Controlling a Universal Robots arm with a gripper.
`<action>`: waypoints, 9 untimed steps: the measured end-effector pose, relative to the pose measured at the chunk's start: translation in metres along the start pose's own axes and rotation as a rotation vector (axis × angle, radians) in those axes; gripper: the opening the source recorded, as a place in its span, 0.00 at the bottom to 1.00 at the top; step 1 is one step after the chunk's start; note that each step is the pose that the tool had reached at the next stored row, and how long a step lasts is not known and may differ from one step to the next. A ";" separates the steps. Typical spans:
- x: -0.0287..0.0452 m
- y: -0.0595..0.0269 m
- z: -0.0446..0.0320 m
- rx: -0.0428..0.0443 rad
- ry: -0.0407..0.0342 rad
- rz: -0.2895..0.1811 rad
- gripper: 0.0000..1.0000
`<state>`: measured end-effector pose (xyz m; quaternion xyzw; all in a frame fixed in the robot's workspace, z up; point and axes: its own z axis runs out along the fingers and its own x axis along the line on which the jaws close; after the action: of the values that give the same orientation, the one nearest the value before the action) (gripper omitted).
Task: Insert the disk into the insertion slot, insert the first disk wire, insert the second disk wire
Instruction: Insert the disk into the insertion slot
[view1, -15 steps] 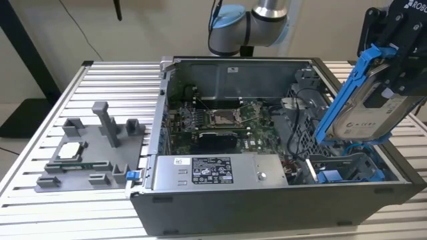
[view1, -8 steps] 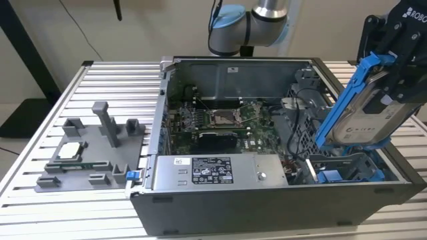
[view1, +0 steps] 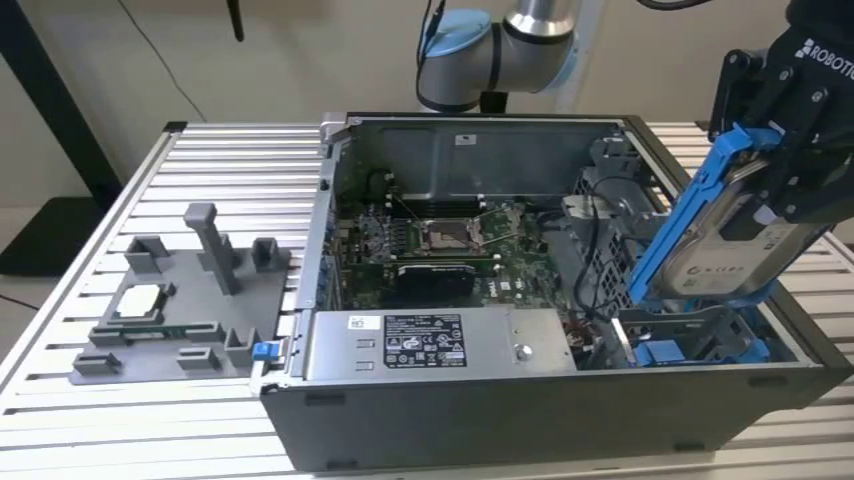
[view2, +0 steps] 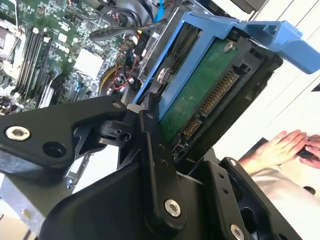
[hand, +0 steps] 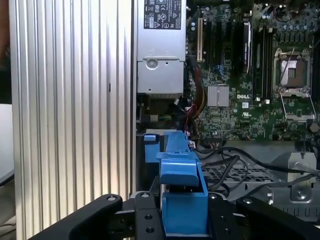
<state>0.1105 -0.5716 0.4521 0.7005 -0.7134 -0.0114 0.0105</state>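
Exterior view: pincer clamps disk; tilted, lower end just abv insertion slot.

A robot gripper is holding the disk over an open computer case.
At the exterior view's right, the black gripper is clamping the disk's upper end. The disk is tilting steeply, its lower end pointing into the insertion slot with blue fittings. A grey fixture is sitting on the slatted table at the exterior view's left.

Silver arm with pale blue joint caps, black end effector with silver screws.
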 end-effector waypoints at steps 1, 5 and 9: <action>0.0000 -0.0004 0.0018 0.0000 -0.0011 0.000 0.00; 0.0005 -0.0034 0.0086 -0.0001 -0.0057 0.000 0.00; 0.0012 -0.0057 0.0153 -0.0001 -0.0092 0.000 0.00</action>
<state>0.1157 -0.5729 0.4367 0.7005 -0.7134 -0.0147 0.0073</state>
